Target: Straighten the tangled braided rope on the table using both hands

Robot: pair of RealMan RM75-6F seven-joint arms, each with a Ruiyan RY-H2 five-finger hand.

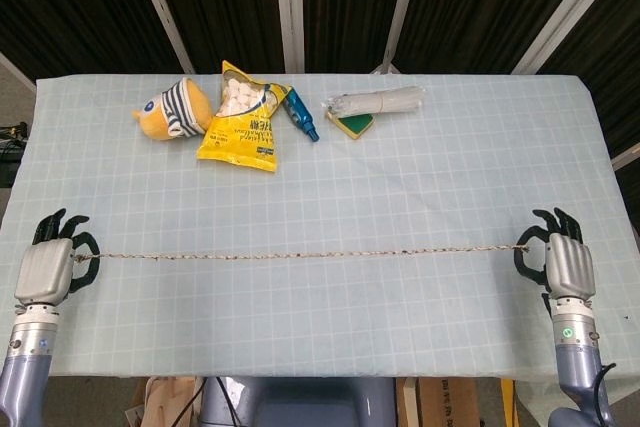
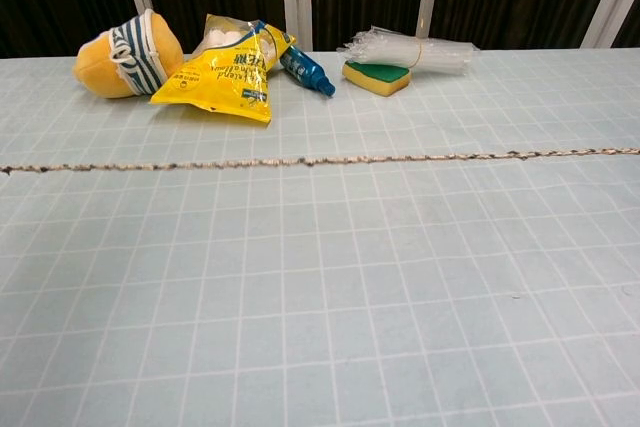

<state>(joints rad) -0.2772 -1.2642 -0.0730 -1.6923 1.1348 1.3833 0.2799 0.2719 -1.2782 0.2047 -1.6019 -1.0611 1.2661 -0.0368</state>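
Observation:
The braided rope (image 1: pixel 300 254) runs in a nearly straight, taut line across the pale checked table (image 1: pixel 320 317), from edge to edge. In the chest view the rope (image 2: pixel 320 159) crosses the whole frame as a thin level line. My left hand (image 1: pixel 48 265) pinches the rope's left end at the table's left edge. At the right edge my right hand (image 1: pixel 563 262) pinches the other end. Neither hand shows in the chest view.
Along the far side lie a yellow striped plush toy (image 1: pixel 173 110), a yellow snack bag (image 1: pixel 240 122), a blue tube (image 1: pixel 300 115), a green sponge (image 1: pixel 351 125) and a bundle of clear plastic straws (image 1: pixel 378 101). Dark panels stand behind the table.

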